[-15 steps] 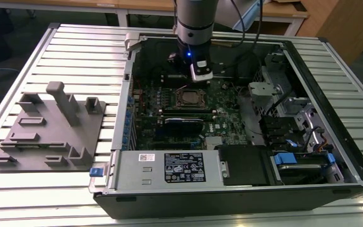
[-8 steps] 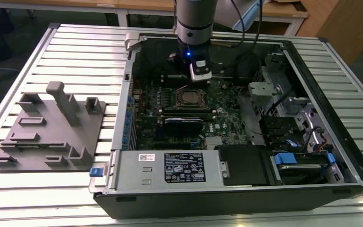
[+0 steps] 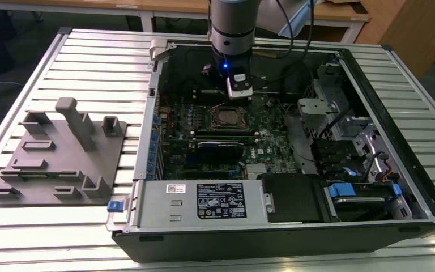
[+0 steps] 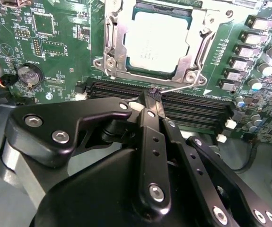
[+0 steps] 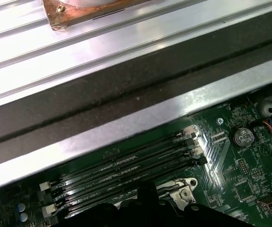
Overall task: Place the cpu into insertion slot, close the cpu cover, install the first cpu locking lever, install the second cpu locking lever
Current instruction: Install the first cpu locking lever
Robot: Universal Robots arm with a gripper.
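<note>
just beside the insertion slot (image 4: 108, 47), upright arm's (image 3: 231, 28) tool (image 4: 152, 97) pinched shut on locking lever (image 4: 183, 86)

Exterior view high, angled down into computer case (image 3: 278, 245), both wrist views close over motherboard (image 4: 55, 56) (image 5: 240, 156), sharing memory slots (image 4: 112, 89) (image 5: 126, 168)

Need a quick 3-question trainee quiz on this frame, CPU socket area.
1. True or false: the cpu sits in the insertion slot.
2. Multiple choice: the cpu cover is A) closed flat around the cpu, B) standing upright, C) removed.
3. Fill in: in the second wrist view, the gripper has its fingertips at the end of a thin wire locking ____.
Key: 1 true; 2 A; 3 lever.
</note>
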